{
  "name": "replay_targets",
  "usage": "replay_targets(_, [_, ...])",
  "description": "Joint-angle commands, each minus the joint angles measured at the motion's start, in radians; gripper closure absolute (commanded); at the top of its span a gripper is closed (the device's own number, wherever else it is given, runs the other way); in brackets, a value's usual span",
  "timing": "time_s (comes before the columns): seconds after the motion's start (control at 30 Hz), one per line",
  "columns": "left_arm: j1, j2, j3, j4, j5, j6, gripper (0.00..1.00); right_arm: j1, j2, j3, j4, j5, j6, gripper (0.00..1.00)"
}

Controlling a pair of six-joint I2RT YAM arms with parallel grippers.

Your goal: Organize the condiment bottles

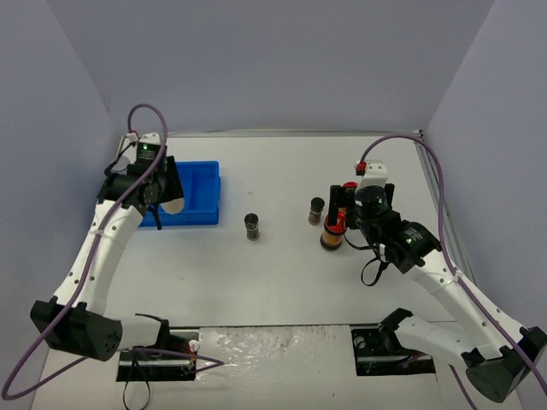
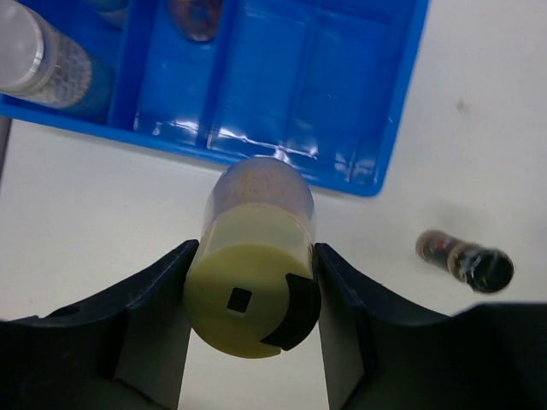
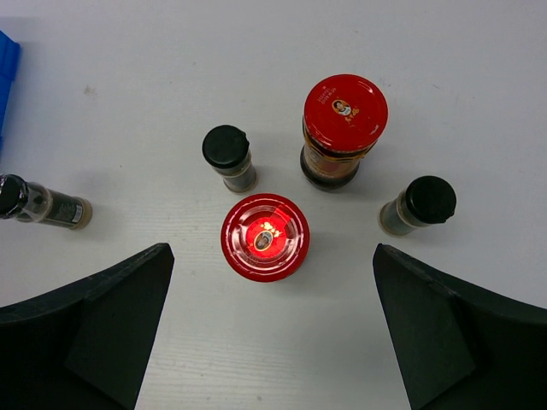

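My left gripper (image 1: 164,196) is shut on a yellow-green-capped jar (image 2: 253,295), held at the near edge of the blue bin (image 2: 342,94). A silver-lidded jar (image 2: 30,53) lies in the bin's left part. My right gripper (image 3: 272,286) is open and empty, hovering over a red-lidded jar (image 3: 265,237). A second red-lidded jar (image 3: 344,128) stands just behind it. Black-capped jars stand to the left (image 3: 228,156), to the right (image 3: 419,205) and far left (image 3: 38,203). In the top view the lone black-capped jar (image 1: 252,226) stands mid-table, between the bin (image 1: 198,184) and the right gripper (image 1: 342,209).
Another round object (image 2: 197,17) shows in the bin at the frame's top edge, too cut off to name. Purple cables loop over both arms. Grey walls close the table on three sides. The lone black-capped jar also shows in the left wrist view (image 2: 466,260).
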Motion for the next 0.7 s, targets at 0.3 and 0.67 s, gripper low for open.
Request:
replay_targets(0.3, [0.350,0.369,0.283,0.128,0.160,0.117,0.84,-0.009,0.017,0.036,0.080,-0.067,-0.019,0.00])
replay_targets(0.67, [0.401,0.456,0.213,0.236,0.162,0.121,0.84,-0.012,-0.011,0.001,0.080,-0.074,-0.031,0.00])
